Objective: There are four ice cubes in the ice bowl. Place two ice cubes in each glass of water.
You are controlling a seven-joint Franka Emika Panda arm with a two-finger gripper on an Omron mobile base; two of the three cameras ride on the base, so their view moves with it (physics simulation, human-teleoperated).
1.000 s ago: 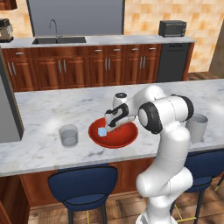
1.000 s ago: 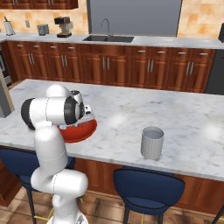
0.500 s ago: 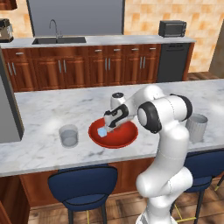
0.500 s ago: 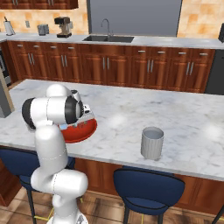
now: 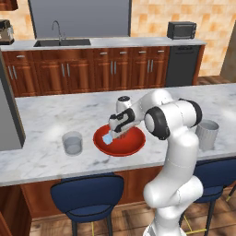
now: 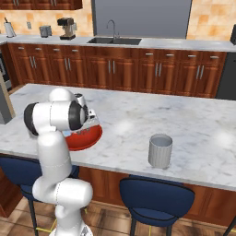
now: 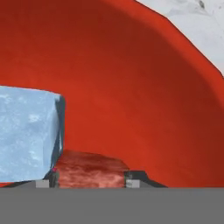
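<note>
The red ice bowl (image 5: 131, 146) sits on the marble counter in front of me, and its edge (image 6: 90, 137) peeks out past my arm in the right base view. My gripper (image 5: 120, 135) reaches down into it. In the hand view my gripper (image 7: 92, 177) has both fingertips (image 7: 53, 178) pressed against a translucent, red-tinted ice cube (image 7: 89, 168) on the bowl's floor (image 7: 140, 87). A second pale-blue ice cube (image 7: 26, 131) lies just left of it (image 5: 107, 138). The clear glass of water (image 5: 73, 143) stands left of the bowl. The ribbed grey glass (image 5: 207, 134) stands far right (image 6: 160, 150).
Blue bar stools (image 5: 87, 193) stand under the counter's near edge. Behind the counter runs a row of wooden cabinets with a sink (image 5: 62, 42) and a microwave (image 5: 181, 30). A grey fridge side (image 5: 8, 120) rises at the far left.
My hand has risen a little in the bowl. The bowl, the loose cube and both glasses have stayed where they were.
</note>
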